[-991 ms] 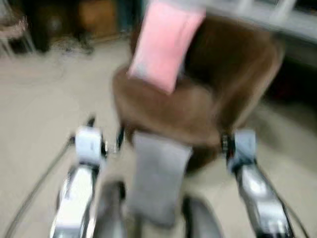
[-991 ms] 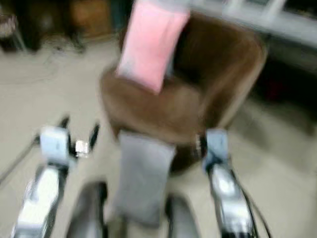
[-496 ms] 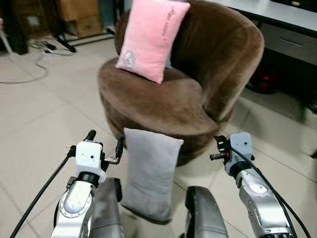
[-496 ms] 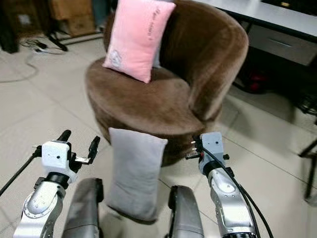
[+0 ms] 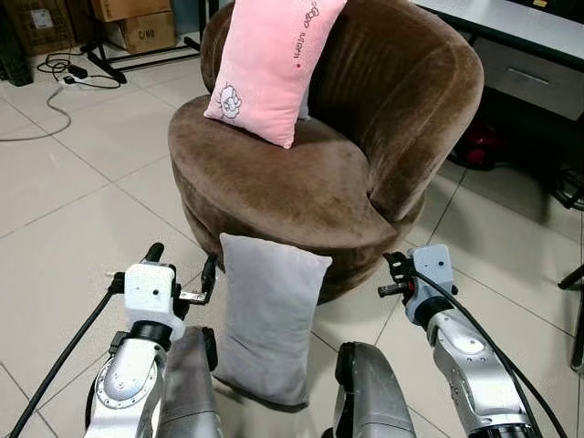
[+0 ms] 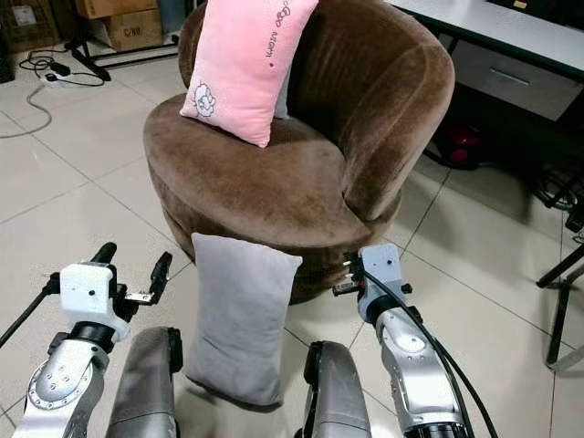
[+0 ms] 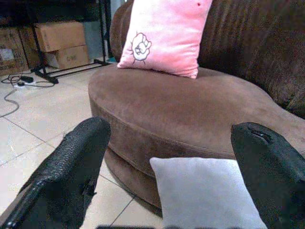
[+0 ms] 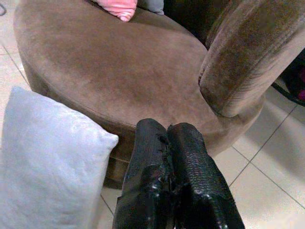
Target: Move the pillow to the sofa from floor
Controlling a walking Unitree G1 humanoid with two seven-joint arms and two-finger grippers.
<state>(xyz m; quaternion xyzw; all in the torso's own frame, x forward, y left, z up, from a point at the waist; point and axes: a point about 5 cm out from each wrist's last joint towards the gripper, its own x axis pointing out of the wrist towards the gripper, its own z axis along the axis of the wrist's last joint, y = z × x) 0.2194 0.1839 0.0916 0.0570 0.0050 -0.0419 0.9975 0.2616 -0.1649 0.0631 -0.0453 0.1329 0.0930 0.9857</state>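
You had a pale tiled floor (image 5: 73, 182) in front of you, glossy, with thin grout lines. A round brown plush sofa (image 5: 301, 192) stood on it, its curved back wrapping round the far and right sides. Behind it to the left were cardboard boxes (image 5: 128, 23) and a black cable (image 5: 50, 78) looping over the tiles. To the right ran a grey desk (image 5: 520, 41) with a drawer front under it and dark shadow beneath.

A pink pillow (image 5: 269, 64) with a small cartoon figure leaned upright on the seat against the sofa's back.

The grey pillow (image 5: 269, 315) you were after stood on end on the floor, its upper edge resting against the front of the sofa's base and its lower edge down on the tiles between the robot's two dark legs. It was plain light grey, rectangular and plump, with no print that you could see.

Your left gripper (image 5: 181, 272) was held low and forward, just to the left of the grey pillow and clear of it, fingers spread wide apart; the left wrist view looked between them at the pillow's top corner and the sofa seat. Your right gripper (image 6: 347, 276) was held at about the same height to the pillow's right, near the sofa's base, its two fingers (image 8: 190, 167) pressed together with nothing between them.
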